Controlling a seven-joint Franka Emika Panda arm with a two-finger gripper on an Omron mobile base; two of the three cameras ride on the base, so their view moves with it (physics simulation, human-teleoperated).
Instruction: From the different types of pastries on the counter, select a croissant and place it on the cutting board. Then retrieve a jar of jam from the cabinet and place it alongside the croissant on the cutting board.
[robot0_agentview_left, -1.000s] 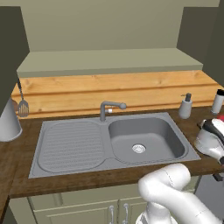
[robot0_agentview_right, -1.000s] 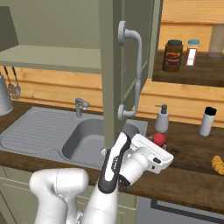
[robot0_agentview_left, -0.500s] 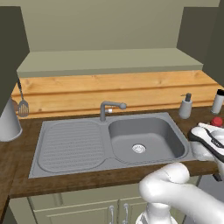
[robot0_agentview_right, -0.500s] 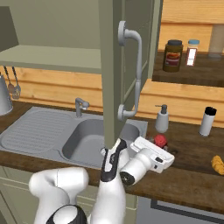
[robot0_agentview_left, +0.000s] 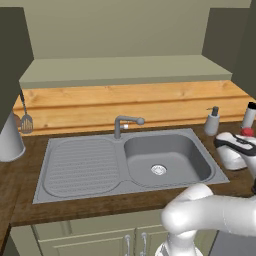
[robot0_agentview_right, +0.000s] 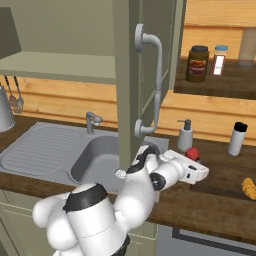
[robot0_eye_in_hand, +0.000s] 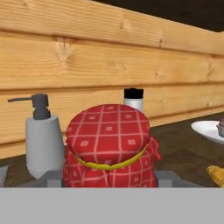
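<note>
Clamped on the jar of jam (robot0_eye_in_hand: 109, 146), the end effector (robot0_agentview_right: 194, 165) holds it low over the tabletop (robot0_agentview_right: 220, 175), just right of the sink (robot0_agentview_left: 125, 165). Behind it stand a soap dispenser (robot0_eye_in_hand: 41, 140) and a capped bottle (robot0_eye_in_hand: 133, 99); the croissant (robot0_agentview_right: 248, 187) lies farther right.

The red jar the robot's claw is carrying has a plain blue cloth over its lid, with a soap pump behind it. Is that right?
Not quite. In the hand view the cloth over the red jar held in the gripper is red with a white check pattern, not plain blue. The soap pump does stand behind it.
</note>
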